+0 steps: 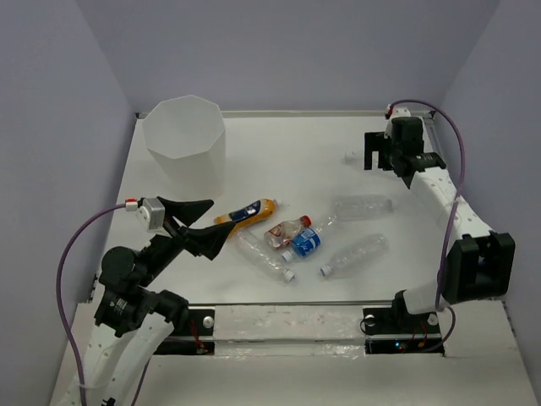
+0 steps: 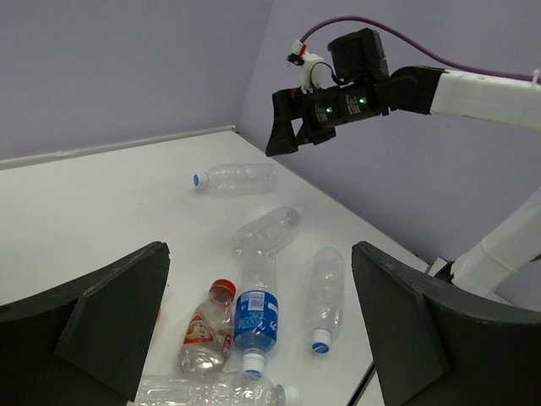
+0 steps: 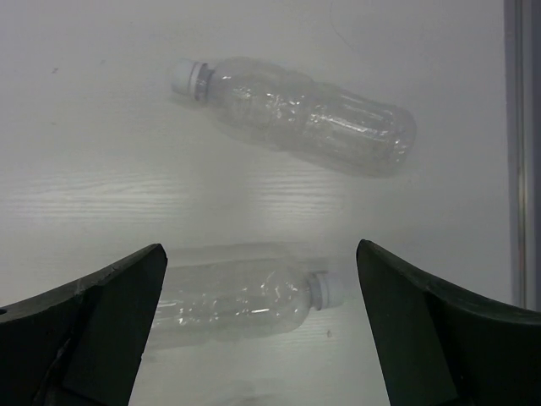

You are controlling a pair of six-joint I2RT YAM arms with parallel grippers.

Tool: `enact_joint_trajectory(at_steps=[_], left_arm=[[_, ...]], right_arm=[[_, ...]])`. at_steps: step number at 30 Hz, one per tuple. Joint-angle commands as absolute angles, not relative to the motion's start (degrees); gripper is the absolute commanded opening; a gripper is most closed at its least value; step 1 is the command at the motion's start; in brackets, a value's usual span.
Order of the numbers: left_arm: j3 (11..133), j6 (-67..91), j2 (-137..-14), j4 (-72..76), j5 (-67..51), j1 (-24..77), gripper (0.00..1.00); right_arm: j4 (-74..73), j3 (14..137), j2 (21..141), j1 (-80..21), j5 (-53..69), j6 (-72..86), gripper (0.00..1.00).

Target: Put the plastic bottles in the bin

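Zero of seven bottles in the bin point(image 1: 182, 165). It stands upright at the far left of the table point(image 1: 287, 148), well apart from the pile.

All seven lie on their sides:
- orange bottle point(image 1: 249, 211), nearest the bin
- red-label bottle point(image 1: 286, 231) and blue-label bottle point(image 1: 304, 242), side by side
- first clear bottle point(image 1: 264, 256), just in front of those
- second clear bottle point(image 1: 362, 206) and third clear bottle point(image 1: 355, 254), off to the right
- fourth clear bottle, at the far right

Step, my read: approach for the first pick.
- Left gripper point(image 1: 218, 220): jaws spread wide, nothing between them, high and aimed toward the pile, orange bottle well below the tips.
- Right gripper point(image 1: 369, 152): raised over the far right, jaws also wide apart and empty. Its wrist camera looks down on two clear bottles, neither touched.

Next move, as I'd call it: right takes a clear bottle at the far right, jaws across the body rather than along it. Then lift and swing left over the bin. The bin is tall, so the lift has to clear its rim before release. The clear bottles look thin and crumpled, so they'll likely squash or roll; go mid-body. Pulling the red or the blue one may nudge its neighbour.

Surface: white, matt, flat, with faint grain in the right wrist view. A metal rail point(image 1: 287, 317) runs along the near edge. Pale lilac walls point(image 1: 279, 51) box the table in on three sides, and the right arm sits near the right one.
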State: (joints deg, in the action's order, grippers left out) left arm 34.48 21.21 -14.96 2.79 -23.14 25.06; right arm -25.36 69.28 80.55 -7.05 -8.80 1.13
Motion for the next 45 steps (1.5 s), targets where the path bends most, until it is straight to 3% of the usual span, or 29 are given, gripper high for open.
enact_joint_trajectory(at_steps=[1, 4, 16, 25, 38, 42, 45], left_arm=[[35.95, 19.86, -13.36, 2.73, -21.54, 26.63, 0.99], [36.03, 19.51, -12.66, 1.68, -19.87, 27.16, 0.99], [36.21, 19.16, -14.41, 1.23, -17.93, 29.27, 0.99], [36.39, 18.9, -17.31, 1.67, -18.37, 29.27, 0.99], [36.65, 18.37, -21.62, 1.41, -17.58, 29.09, 0.99], [36.74, 18.28, -22.85, 1.49, -17.58, 28.83, 0.99], [36.83, 18.19, -23.55, 1.41, -17.58, 28.39, 0.99]], right_arm=[[-22.23, 77.16, 86.03, -9.22, -22.45, -8.77, 1.0], [-24.08, 80.41, 91.31, -9.93, -30.9, -13.44, 1.0], [-25.58, 85.69, 100.98, -12.92, -35.51, -20.39, 1.0], [-26.89, 89.99, 108.36, -13.45, -24.98, -27.94, 1.0], [-27.68, 102.56, 125.68, -12.4, -18.82, -32.69, 0.99], [-27.6, 103.97, 127.0, -11.07, -17.14, -33.65, 0.88], [-27.51, 104.5, 127.27, -9.58, -16.97, -34.37, 0.86]])
